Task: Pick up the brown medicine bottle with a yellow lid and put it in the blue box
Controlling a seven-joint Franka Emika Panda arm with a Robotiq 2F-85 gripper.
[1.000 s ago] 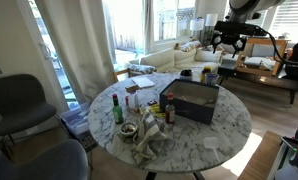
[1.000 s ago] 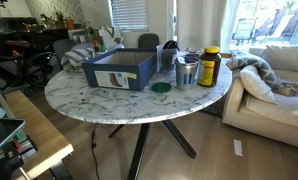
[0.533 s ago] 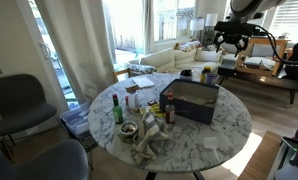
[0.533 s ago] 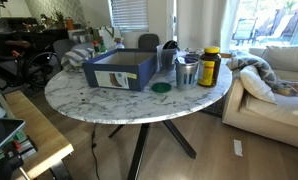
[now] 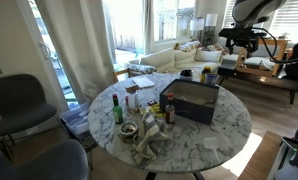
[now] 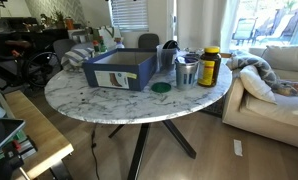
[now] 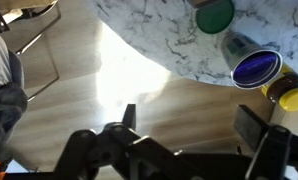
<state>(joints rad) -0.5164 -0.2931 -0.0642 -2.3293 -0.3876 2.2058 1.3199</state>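
The brown medicine bottle with its yellow lid (image 6: 209,67) stands upright at the table's edge beside the metal cups, to the right of the blue box (image 6: 122,70). The box also shows in an exterior view (image 5: 194,100), with the bottle (image 5: 170,114) small behind its far corner. In the wrist view the bottle's yellow lid (image 7: 286,90) shows at the right edge. My gripper (image 5: 239,42) hangs high, away from the table and beyond its far side. In the wrist view it (image 7: 194,125) is open and empty over bare floor.
Metal cups (image 6: 186,72) and a green lid (image 6: 161,87) sit next to the bottle. A green bottle with a red cap (image 5: 117,108) and clutter lie on the table's other side. Chairs (image 5: 19,100) and a sofa (image 6: 279,80) surround the marble table (image 6: 139,100).
The arm has shifted a little to the right in an exterior view, still high above the scene. Nothing on the table has moved.
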